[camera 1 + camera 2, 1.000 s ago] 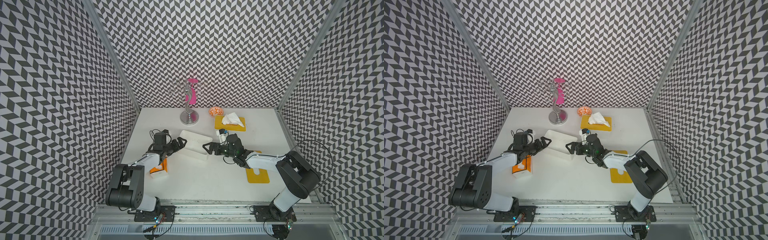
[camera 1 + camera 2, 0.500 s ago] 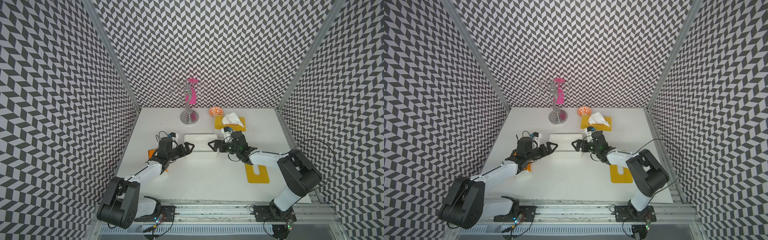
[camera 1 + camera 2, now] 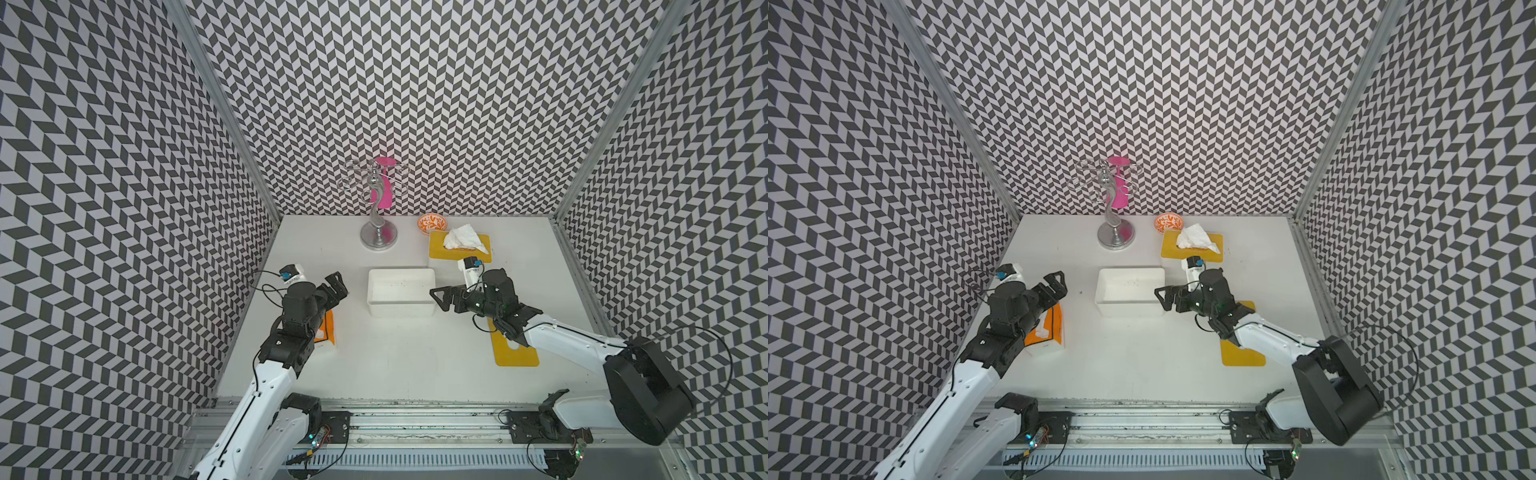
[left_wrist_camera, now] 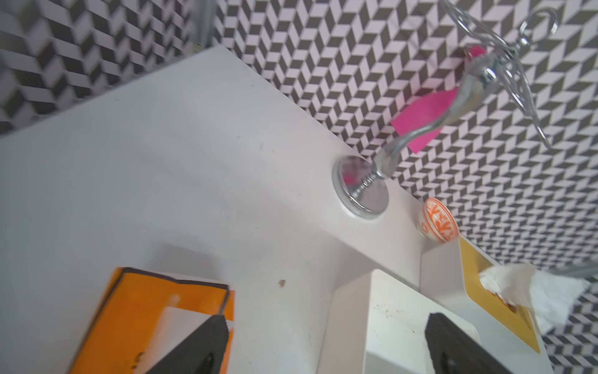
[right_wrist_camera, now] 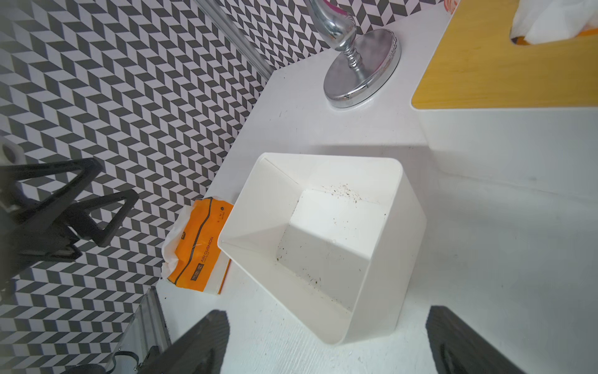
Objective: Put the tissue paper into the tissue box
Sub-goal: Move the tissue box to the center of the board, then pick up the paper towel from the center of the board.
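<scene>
Tissue pack (image 3: 1054, 328), orange, is lying on the counter (image 3: 399, 365) at the left, partly under my left arm. I am holding the left fingers (image 3: 336, 281) spread wide and empty just beyond it. The right fingers (image 3: 434, 292) are gaping empty beside the open white tissue box (image 3: 401, 309) mid-counter.

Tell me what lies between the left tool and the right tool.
Only the open white box stands between the left tool and the right tool. Both top views show this.
</scene>
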